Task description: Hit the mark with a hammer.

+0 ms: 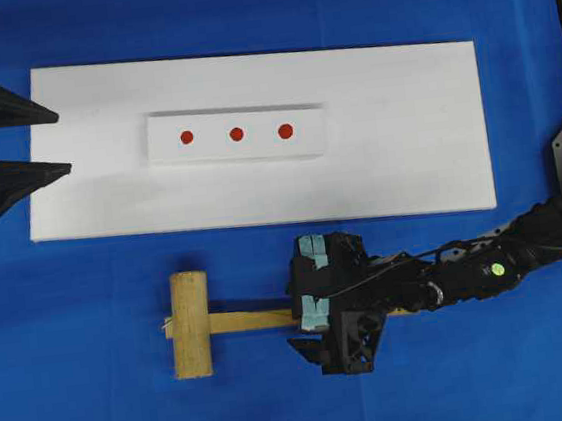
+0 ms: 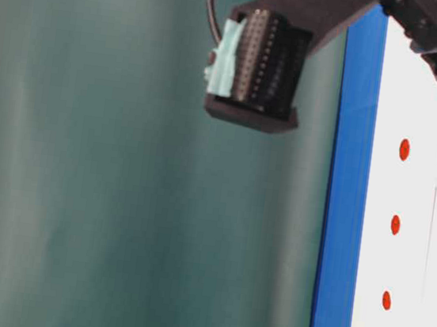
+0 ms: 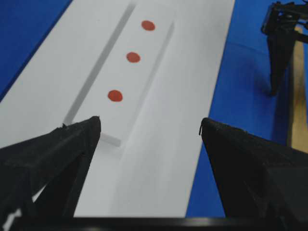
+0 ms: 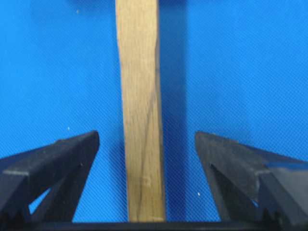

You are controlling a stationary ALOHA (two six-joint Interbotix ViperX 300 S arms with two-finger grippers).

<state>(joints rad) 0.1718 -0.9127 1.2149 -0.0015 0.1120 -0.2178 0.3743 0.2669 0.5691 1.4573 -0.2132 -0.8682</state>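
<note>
**Pincer astride the handle, hammer flat on the worktop**

We take the white board as our landmark. The hammer lies on the blue worktop just below the board's lower edge, its thick head to the left and its handle running right. Our right pincer stands wide, one finger on each side of the handle and neither touching it (the wrist view shows blue cloth in both gaps). Our left pincer is also wide and holds nothing, hovering over the board's left end.

On the board sits a raised white strip carrying three red marks.

We judge the risks to be these: closing off-centre could nudge the handle aside; gripping this far from the heavy head could let it droop or twist; and a loose hold could send the swing wide of the mark.
</note>
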